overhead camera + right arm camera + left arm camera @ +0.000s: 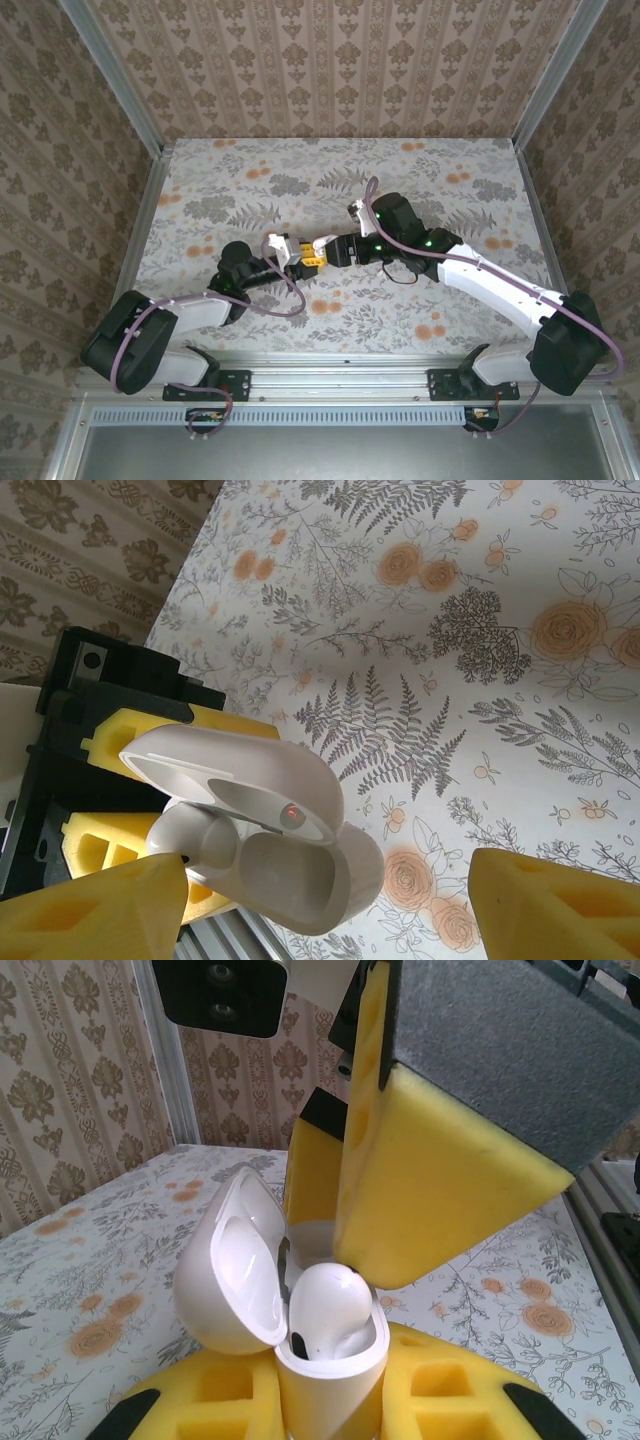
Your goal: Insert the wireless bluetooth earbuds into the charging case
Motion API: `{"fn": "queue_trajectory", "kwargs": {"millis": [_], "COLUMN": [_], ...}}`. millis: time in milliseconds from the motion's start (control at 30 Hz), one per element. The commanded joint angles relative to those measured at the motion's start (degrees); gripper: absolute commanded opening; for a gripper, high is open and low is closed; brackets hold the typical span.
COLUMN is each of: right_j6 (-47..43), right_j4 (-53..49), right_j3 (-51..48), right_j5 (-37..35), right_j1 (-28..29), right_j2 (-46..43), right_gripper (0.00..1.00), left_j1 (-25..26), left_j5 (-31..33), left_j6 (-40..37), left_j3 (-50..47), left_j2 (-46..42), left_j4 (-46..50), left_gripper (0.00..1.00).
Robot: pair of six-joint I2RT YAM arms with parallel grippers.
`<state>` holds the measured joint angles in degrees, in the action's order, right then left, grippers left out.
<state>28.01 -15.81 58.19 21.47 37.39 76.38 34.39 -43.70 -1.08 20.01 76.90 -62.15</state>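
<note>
The white charging case (330, 1385) stands upright with my left gripper (330, 1405) shut on its body between yellow foam pads (455, 1390). Its lid (225, 1270) is swung open to the left. One white earbud (332, 1305) sits in the case, its rounded head above the rim. My right gripper (330, 920) is open and straddles the case (320, 865); one of its yellow fingers (440, 1190) touches the top of the earbud (190, 832). From above, the two grippers meet near the table's middle, left (288, 250) and right (322, 250).
The floral table (420, 170) is walled by patterned panels at the back and both sides. A metal rail (350, 375) runs along the near edge, behind the arm bases. Bare tabletop lies to the right of the case (520, 680).
</note>
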Motion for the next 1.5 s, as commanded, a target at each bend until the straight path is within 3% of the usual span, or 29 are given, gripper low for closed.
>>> {"fn": "queue_trajectory", "kwargs": {"millis": [0, 300, 600, 733, 900, 1000, 1200, 1467], "right_j6": [0.92, -0.18, 0.91, 4.72, 6.47, 1.80, -17.28, -33.26], "right_j4": [1.22, -1.06, -13.16, -20.72, -27.23, -32.11, -41.15, -44.94], "right_j3": [-0.01, 0.07, 0.09, 0.87, 0.27, 1.95, 9.43, 17.58], "right_j5": [0.29, -0.27, -1.67, -4.76, -5.15, -6.96, -12.40, -16.72], "right_j1": [0.40, 0.23, -4.17, -6.36, -10.47, -12.20, -12.21, -12.25], "right_j2": [0.56, -2.26, -7.15, -6.26, -3.50, -0.92, 8.67, 21.38], "right_gripper": [0.75, 0.74, 0.71, 0.69, 0.66, 0.63, 0.60, 0.57], "left_j1": [0.23, 0.28, 0.59, 0.74, 1.28, 1.64, 1.57, 0.46], "left_j5": [-1.61, 1.33, 6.51, 9.88, 9.75, 9.48, 9.21, 11.48], "left_j6": [-0.76, -1.93, -1.63, 0.95, 3.09, 3.28, 2.45, 4.46], "left_j3": [2.00, 1.06, -0.93, -1.20, -1.56, -1.30, -1.33, -3.63], "left_j2": [0.09, 0.20, 4.45, 7.57, 10.93, 11.61, 9.72, 7.71], "left_j4": [-1.65, 0.13, 0.30, -1.68, -5.24, -5.17, -1.01, 0.98], "left_gripper": [0.03, 0.03, 0.02, 0.02, 0.02, 0.02, 0.02, 0.01]}}
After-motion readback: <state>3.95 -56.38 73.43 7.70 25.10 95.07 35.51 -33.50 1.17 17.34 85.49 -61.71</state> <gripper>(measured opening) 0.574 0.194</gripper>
